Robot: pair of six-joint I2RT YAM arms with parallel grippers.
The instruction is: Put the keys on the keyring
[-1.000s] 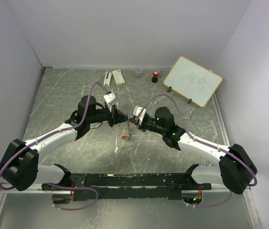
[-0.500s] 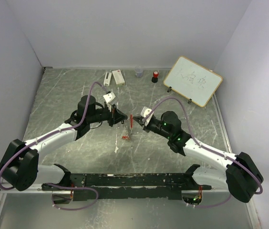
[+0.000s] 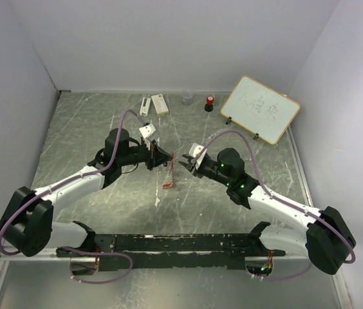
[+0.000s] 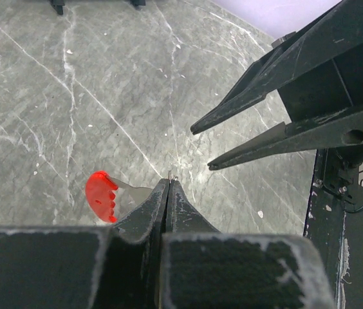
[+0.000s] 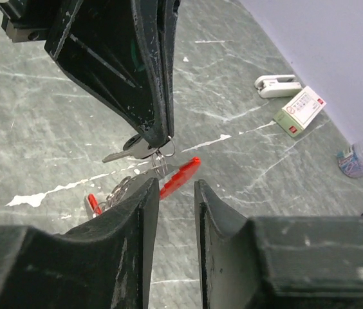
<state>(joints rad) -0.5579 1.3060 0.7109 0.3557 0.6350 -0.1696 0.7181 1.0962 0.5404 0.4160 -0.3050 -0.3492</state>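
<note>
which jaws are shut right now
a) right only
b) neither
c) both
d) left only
d: the left gripper has its jaws pressed together on the thin wire of the keyring, while the right gripper shows a clear gap between its jaws.

Bright, even, diffuse light in all three views; from above, going by soft pale shadows lying right under both arms on the marble table (image 3: pixel 78 122). No hard shadow edges. Faint sheen on the stone, nothing blown out. Top view sharp corner to corner, but parts between the two sets of jaws too small to resolve.

Left wrist view: left gripper (image 4: pixel 168 182) blurred, too close to the lens; red-headed key (image 4: pixel 101 196) just left of the jaws crisp, strongly saturated.

Right wrist view: right gripper (image 5: pixel 175 185) soft and dark; keyring (image 5: pixel 183 172) just beyond the jaws in focus; slight softness far beyond them. Mild wide-angle stretch in both wrist views.
</note>
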